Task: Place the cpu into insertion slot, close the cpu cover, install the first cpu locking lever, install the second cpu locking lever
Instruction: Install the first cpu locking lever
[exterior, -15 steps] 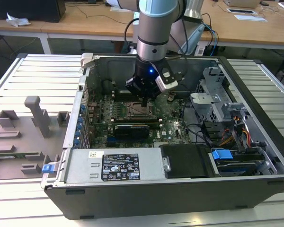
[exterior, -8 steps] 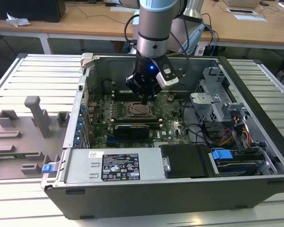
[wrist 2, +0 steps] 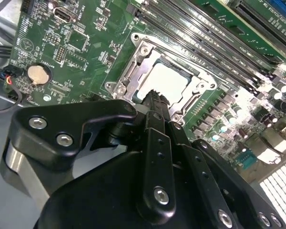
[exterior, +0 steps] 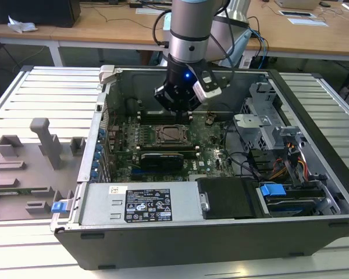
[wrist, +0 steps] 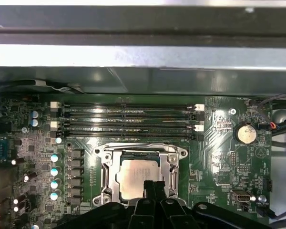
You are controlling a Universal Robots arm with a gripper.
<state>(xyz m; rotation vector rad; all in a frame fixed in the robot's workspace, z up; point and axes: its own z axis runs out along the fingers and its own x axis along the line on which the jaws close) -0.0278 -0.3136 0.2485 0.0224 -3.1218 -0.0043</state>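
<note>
cpu (wrist: pixel 133 177) edge (near side) behind gripper (wrist: pixel 152 188)

The open computer case (exterior: pixel 221 174) is seen from above and farther off; the cpu (wrist 2: pixel 168 82) is framed closely in both wrist views.

Lab: slatted metal bench (exterior: pixel 41 87), wooden desks (exterior: pixel 104 26) behind.

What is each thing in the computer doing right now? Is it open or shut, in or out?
cpu: seated in the insertion slot, silvery top showing.
cpu cover: closed flat around the cpu.
insertion slot: filled.
gripper: fingers together, empty, tips at the socket's edge.
computer case: side open, lying flat.
</note>
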